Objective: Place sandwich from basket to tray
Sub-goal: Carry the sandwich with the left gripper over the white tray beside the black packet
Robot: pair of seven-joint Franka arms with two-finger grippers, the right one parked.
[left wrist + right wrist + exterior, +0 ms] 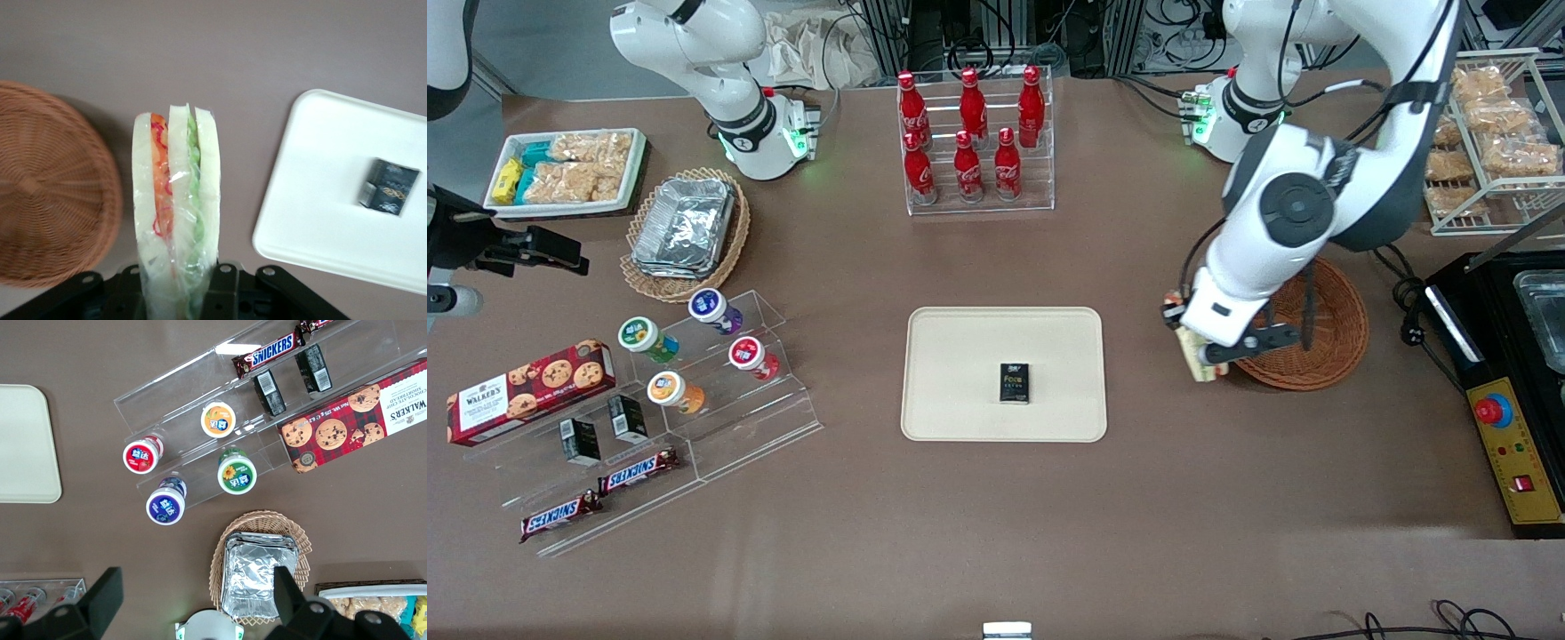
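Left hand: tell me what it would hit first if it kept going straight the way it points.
The left hand, shut on the sandwich, points down at bare table between the basket and the tray. The sandwich's tip would likely touch the table first; height above it is unclear.

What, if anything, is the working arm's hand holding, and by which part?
The hand, between basket and tray, grips the wrapped triangular sandwich by one end; its layered cut edge faces the wrist camera.
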